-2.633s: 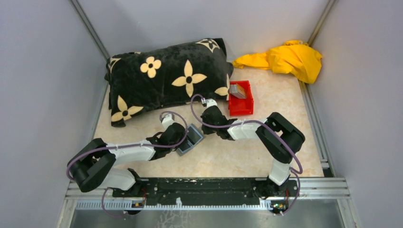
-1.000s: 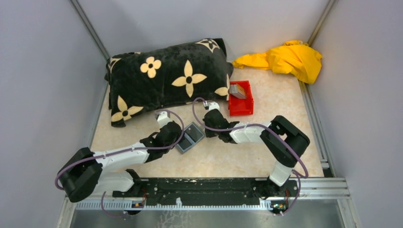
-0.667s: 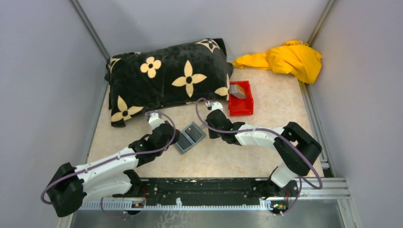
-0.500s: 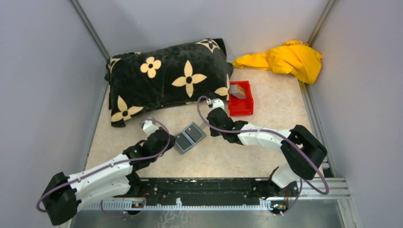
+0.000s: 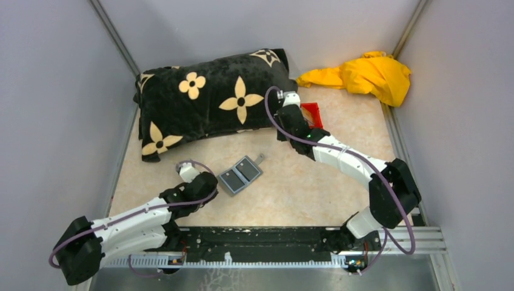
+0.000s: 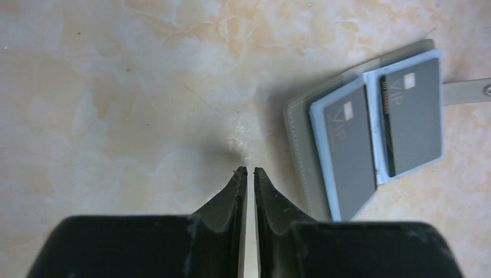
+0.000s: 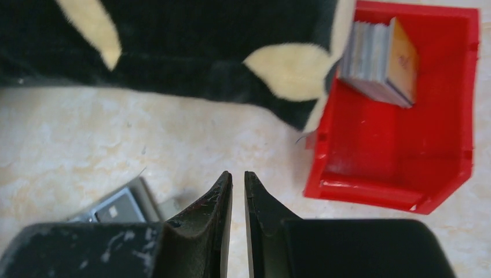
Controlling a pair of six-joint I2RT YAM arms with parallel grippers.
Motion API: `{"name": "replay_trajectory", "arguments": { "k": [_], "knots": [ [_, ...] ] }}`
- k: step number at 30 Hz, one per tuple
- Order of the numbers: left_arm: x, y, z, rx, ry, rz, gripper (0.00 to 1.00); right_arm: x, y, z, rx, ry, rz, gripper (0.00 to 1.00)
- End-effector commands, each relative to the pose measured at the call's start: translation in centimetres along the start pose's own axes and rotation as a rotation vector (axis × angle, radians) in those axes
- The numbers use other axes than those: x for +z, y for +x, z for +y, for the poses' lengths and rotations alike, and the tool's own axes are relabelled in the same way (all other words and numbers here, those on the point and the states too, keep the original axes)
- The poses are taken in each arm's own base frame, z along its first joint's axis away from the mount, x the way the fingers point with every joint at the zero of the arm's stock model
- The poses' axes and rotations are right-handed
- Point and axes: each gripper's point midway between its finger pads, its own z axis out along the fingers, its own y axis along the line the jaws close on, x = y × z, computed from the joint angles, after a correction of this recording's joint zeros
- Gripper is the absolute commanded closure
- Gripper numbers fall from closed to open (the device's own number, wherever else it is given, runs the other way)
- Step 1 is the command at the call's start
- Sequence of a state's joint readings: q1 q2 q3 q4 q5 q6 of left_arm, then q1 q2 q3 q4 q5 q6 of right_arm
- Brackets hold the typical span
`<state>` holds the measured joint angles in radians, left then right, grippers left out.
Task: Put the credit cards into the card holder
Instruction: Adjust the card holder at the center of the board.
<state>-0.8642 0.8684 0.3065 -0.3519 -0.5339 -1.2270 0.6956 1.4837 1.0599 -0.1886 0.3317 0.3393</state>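
Card holder (image 6: 370,127) | lying open | right of left gripper (image 6: 250,169) | apart

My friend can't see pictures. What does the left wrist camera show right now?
An open grey card holder lies flat on a pale marbled table, two dark cards tucked in its blue-edged pockets. The left gripper is beside it, black and almost closed, holding nothing.

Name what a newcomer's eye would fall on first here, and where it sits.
A black pillow with cream flowers fills the far left of the table; a crumpled yellow cloth sits in the far right corner. Beside the pillow a red bin holds a stack of cards, and a card holder lies open mid-table.
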Motion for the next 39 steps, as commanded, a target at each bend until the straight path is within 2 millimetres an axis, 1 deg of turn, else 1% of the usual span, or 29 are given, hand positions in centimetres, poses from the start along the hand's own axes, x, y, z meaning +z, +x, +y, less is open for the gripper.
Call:
{"name": "replay_trajectory", "arguments": {
  "k": [1, 5, 7, 9, 13, 15, 19, 21, 23, 25, 27, 31, 39],
  "knots": [
    [0.6, 0.5, 0.5, -0.005, -0.037, 0.001, 0.86, 1.0, -3.7, -2.3, 0.007, 0.048, -0.048, 0.86],
    [1.3, 0.8, 0.5, 0.022, -0.054, 0.001, 0.86, 2.0, -5.1, -4.3, 0.025, 0.075, -0.053, 0.82],
    [1.6, 0.8, 0.5, 0.03, -0.065, -0.004, 0.86, 2.4, -5.6, -5.3, 0.037, 0.088, -0.058, 0.76],
    [1.9, 0.6, 0.3, 0.034, -0.07, -0.014, 0.86, 2.8, -6.0, -6.3, 0.044, 0.105, -0.057, 0.74],
    [2.4, 0.3, -0.6, 0.056, -0.067, -0.03, 0.85, 3.2, -6.3, -8.3, 0.062, 0.142, -0.058, 0.66],
    [2.6, 0.1, -1.0, 0.069, -0.073, -0.035, 0.85, 3.4, -6.5, -9.6, 0.077, 0.166, -0.061, 0.64],
    [3.1, -0.2, -1.4, 0.084, -0.09, -0.035, 0.85, 3.8, -6.6, -11.3, 0.1, 0.194, -0.059, 0.57],
    [3.4, -0.4, -1.4, 0.082, -0.093, -0.035, 0.85, 4.1, -6.7, -11.8, 0.11, 0.199, -0.056, 0.53],
    [3.6, -0.6, -1.5, 0.081, -0.088, -0.037, 0.84, 4.5, -6.8, -12.3, 0.117, 0.202, -0.051, 0.52],
    [3.8, -0.9, -1.6, 0.083, -0.086, -0.039, 0.84, 4.8, -7.1, -12.6, 0.123, 0.204, -0.052, 0.52],
    [4.0, -1.2, -1.6, 0.084, -0.086, -0.041, 0.84, 6.2, -6.1, -13.0, 0.124, 0.211, -0.018, 0.51],
    [4.8, -1.5, -1.2, 0.08, -0.092, -0.024, 0.84, 7.5, -5.9, -13.6, 0.141, 0.206, -0.002, 0.51],
    [6.1, -2.3, -1.6, 0.085, -0.073, -0.018, 0.83, 9.4, -6.5, -15.0, 0.182, 0.192, 0.005, 0.51]
  ]
}}
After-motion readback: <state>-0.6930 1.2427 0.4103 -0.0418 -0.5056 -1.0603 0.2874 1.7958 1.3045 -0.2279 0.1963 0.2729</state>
